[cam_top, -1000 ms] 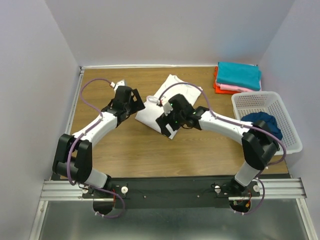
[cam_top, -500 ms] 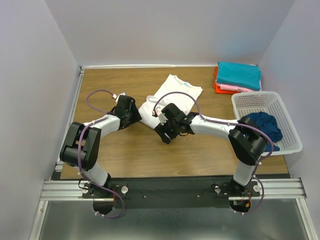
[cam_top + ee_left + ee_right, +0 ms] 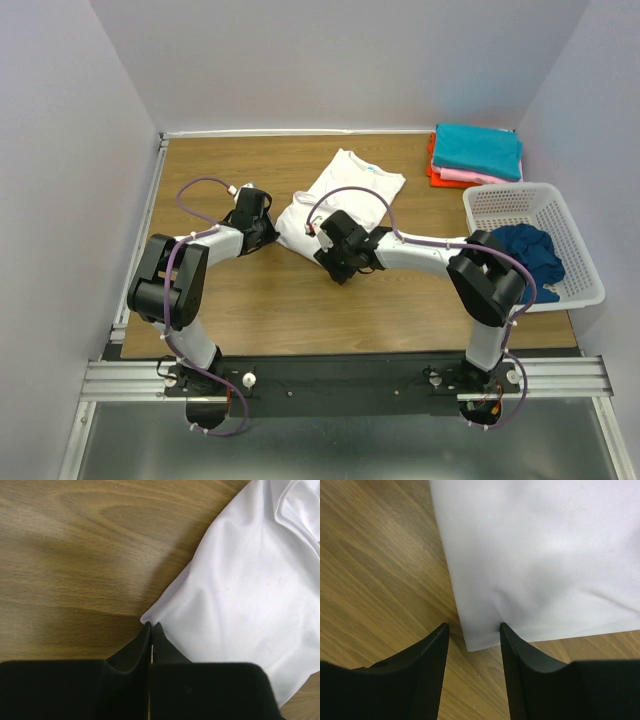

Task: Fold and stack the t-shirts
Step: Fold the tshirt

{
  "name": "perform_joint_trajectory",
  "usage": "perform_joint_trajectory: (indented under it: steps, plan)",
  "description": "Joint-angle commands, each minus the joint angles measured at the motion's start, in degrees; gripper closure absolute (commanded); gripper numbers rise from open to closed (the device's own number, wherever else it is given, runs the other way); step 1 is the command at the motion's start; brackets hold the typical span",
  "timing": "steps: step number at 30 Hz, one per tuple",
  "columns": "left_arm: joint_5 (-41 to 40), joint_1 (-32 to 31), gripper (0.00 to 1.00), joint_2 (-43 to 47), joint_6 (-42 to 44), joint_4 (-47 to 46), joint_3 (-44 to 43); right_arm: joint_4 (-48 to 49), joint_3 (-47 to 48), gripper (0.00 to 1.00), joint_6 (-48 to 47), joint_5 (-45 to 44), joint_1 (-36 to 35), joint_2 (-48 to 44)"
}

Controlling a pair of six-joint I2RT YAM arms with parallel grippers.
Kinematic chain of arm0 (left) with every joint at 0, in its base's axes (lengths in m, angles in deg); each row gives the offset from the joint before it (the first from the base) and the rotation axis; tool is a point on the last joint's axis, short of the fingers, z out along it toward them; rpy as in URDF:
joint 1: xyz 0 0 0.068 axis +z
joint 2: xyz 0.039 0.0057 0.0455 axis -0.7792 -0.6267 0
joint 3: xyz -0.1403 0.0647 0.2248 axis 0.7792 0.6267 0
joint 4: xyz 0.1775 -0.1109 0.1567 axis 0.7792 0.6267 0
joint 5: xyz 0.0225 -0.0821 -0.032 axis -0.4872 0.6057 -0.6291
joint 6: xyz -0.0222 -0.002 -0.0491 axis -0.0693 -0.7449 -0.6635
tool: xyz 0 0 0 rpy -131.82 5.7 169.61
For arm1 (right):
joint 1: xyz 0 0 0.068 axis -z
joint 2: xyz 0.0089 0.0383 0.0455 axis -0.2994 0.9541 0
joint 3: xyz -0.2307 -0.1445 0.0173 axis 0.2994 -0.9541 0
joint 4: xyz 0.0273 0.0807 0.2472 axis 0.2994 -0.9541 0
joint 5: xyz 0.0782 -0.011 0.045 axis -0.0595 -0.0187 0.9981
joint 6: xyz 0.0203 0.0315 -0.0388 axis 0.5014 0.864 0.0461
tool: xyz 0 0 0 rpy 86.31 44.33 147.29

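A white t-shirt (image 3: 345, 190) lies partly folded on the wooden table (image 3: 250, 300). My left gripper (image 3: 270, 234) is at its near left corner. In the left wrist view that gripper (image 3: 150, 625) is shut, pinching the puckered corner of the white t-shirt (image 3: 240, 590). My right gripper (image 3: 335, 258) sits low at the near right corner. In the right wrist view it (image 3: 472, 626) is open astride that corner of the t-shirt (image 3: 535, 555), one finger on wood, the other on cloth. Teal (image 3: 478, 148), pink (image 3: 470, 176) and orange (image 3: 438, 181) t-shirts lie folded in a stack at the back right.
A white lattice basket (image 3: 500, 196) stands at the right edge with a crumpled dark blue t-shirt (image 3: 525, 250) inside. Purple walls close in the table on three sides. Both arms lie low across the middle of the table.
Both arms have dropped to the table at the white t-shirt's near corners. The left jaws have shut on one corner; the right jaws have narrowed around the other.
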Motion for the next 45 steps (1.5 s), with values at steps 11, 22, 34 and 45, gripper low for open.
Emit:
perform_joint_trajectory:
  steps: [11, 22, 34, 45]
  plan:
    - [-0.5, 0.3, 1.00, 7.1, -0.5, -0.6, 5.7, -1.3, -3.5, 0.81, 5.5, 5.3, -1.5, -2.4]
    - [-9.8, 0.3, 1.00, 29.0, -3.1, 9.3, 8.8, -1.6, -3.9, 0.86, 11.5, 27.9, -3.3, -14.5]
    - [-13.0, 0.3, 1.00, 41.9, -2.5, 11.1, 5.7, -1.4, -3.9, 0.87, 19.1, 30.9, -3.4, -22.2]
    - [-10.6, 0.4, 1.00, 27.4, -0.8, 6.5, -3.7, -1.6, -3.9, 0.87, 21.6, 28.3, 6.6, -23.6]
